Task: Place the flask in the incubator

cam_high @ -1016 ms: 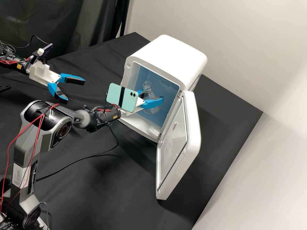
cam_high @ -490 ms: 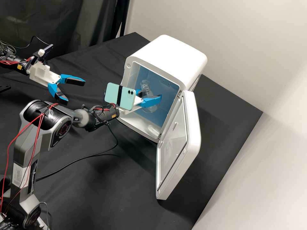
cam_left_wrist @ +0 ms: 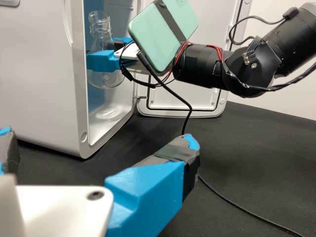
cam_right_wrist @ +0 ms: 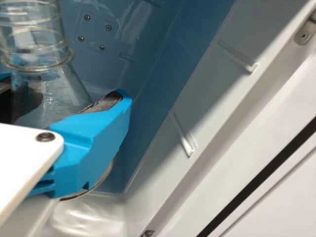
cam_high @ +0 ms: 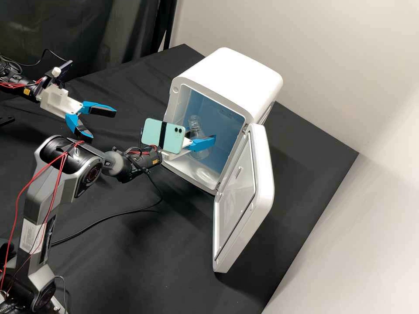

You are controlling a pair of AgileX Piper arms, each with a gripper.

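**Desk:** What fills the frame, biggest first?

**Operator:** The flat black tabletop [cam_high: 131, 244], and on it the white box-shaped incubator [cam_high: 235, 78] with its blue-lined chamber. Its white hinged door [cam_high: 257, 192], set with a window panel, hangs wide open. My dark grey right arm [cam_high: 65, 170] stretches from the near corner to the chamber mouth. A thin black cable [cam_high: 109, 216] trails over the tabletop beneath it.

**Desk:** And the green slab on your wrist?

**Operator:** A mint-green smartphone [cam_high: 163, 135] with a dark band across it, strapped just behind my right claw [cam_high: 201, 141].

**Desk:** Where is the flask?

**Operator:** The clear glass conical flask [cam_high: 194, 123] stands upright inside the blue chamber, open neck up. My right claw is clamped on its body, one blue finger [cam_right_wrist: 94, 138] pressed against the glass. I cannot tell whether its base touches the chamber floor.

**Desk:** Your other claw?

**Operator:** My left claw [cam_high: 101, 123] hangs above the tabletop, well apart from the incubator. Its blue fingers are spread and hold nothing.
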